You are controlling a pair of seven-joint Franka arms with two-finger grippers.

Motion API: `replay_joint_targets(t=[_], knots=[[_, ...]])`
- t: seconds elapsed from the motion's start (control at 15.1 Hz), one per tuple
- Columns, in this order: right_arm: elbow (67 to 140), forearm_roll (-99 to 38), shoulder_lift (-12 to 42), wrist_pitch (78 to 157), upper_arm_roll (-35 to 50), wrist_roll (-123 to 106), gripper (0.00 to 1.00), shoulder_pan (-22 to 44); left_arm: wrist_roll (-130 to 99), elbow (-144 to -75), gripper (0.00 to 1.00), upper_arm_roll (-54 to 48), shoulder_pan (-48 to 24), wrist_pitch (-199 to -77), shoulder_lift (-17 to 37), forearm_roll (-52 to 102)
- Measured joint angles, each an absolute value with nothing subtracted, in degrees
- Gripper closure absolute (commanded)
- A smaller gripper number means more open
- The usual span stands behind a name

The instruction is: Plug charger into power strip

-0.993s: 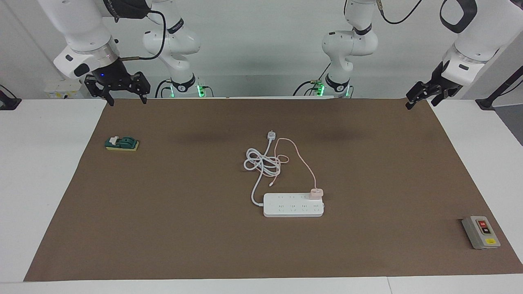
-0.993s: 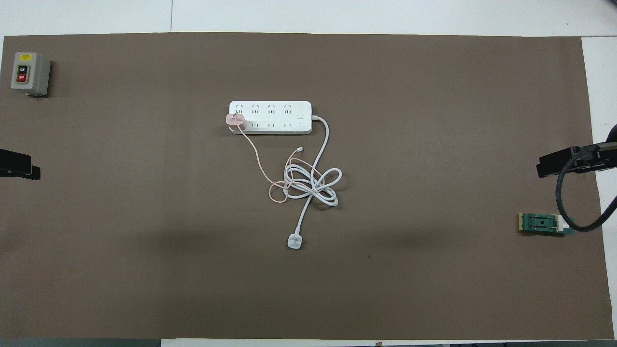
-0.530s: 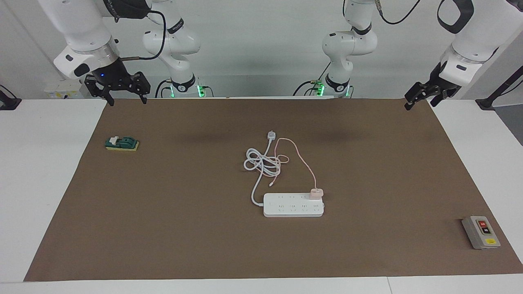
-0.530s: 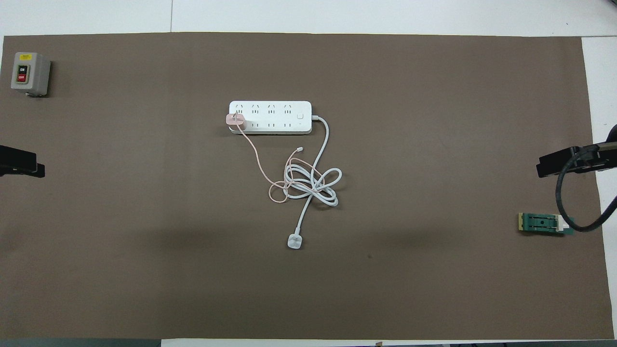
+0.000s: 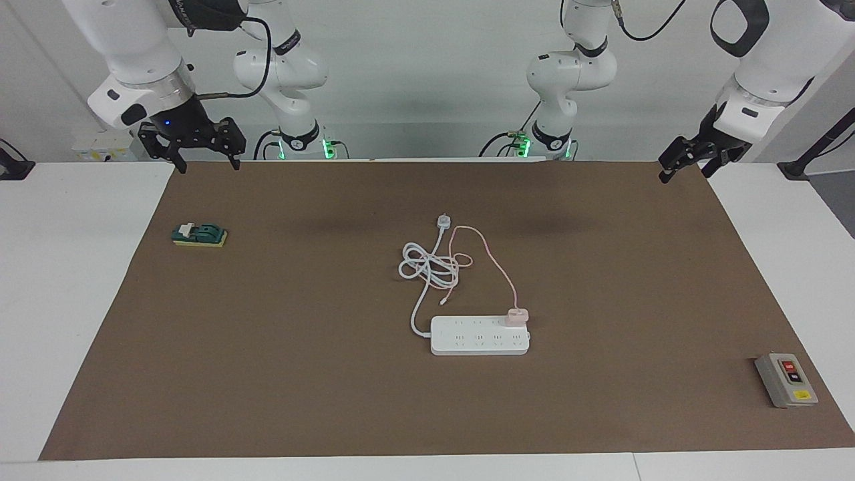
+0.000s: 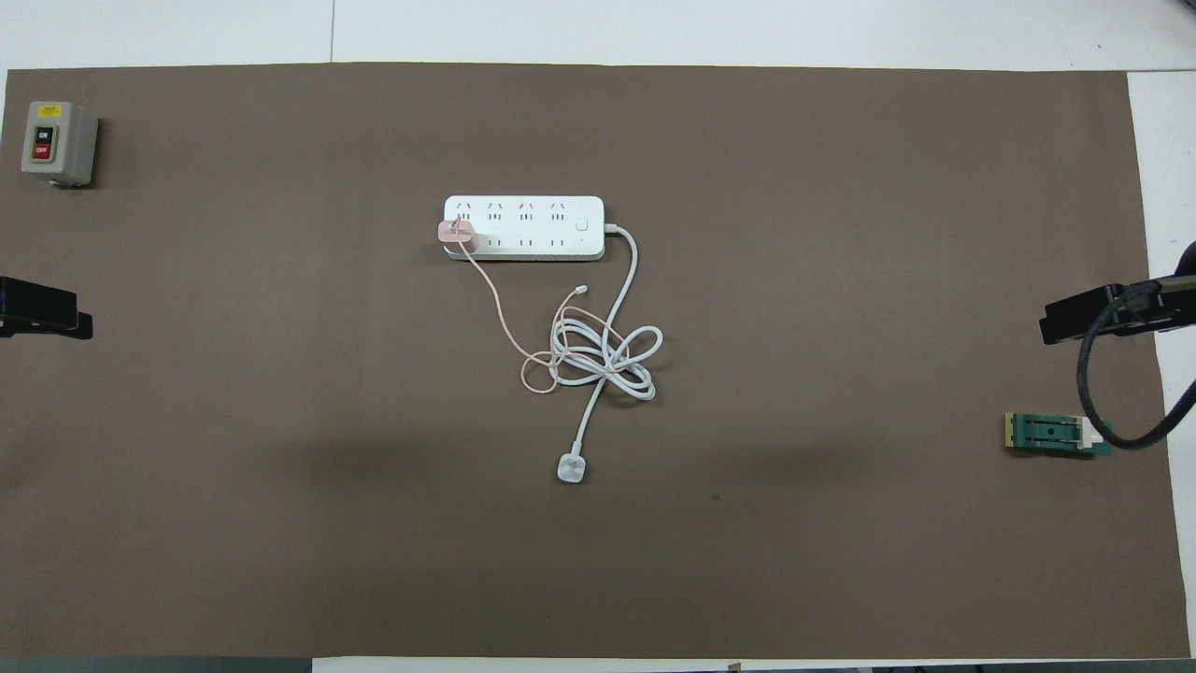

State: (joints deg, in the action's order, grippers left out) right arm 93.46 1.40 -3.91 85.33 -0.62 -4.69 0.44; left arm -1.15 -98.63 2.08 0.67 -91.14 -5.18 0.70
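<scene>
The charger (image 5: 517,316) sits plugged into the power strip (image 5: 479,336), in the end socket of the row nearer the robots, toward the left arm's end of the strip. Its thin pink cable (image 5: 497,265) loops back toward the robots and tangles with the coiled white cord (image 5: 427,266), which leaves the strip's other end and finishes in a white plug (image 5: 442,220) lying nearer the robots. All of this lies around the middle of the brown mat (image 5: 300,374). Well apart, a grey switch box (image 5: 786,380) rests at the mat's corner toward the left arm's end, farther from the robots, and a small green block (image 5: 199,234) lies toward the right arm's end. Both arms wait, raised over the mat's edges — the right gripper (image 5: 200,160) with its jaws apart and empty, the left gripper (image 5: 676,167) likewise spread, holding nothing
</scene>
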Motion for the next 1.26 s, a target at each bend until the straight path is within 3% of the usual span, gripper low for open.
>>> replay_joint_targets(t=[1.26], knots=[[93.5,1.4,-3.9,85.3,-0.6,-4.7,0.00,0.4,3.8,-98.7,0.00,1.5,0.4,-93.7,-3.9,0.7]])
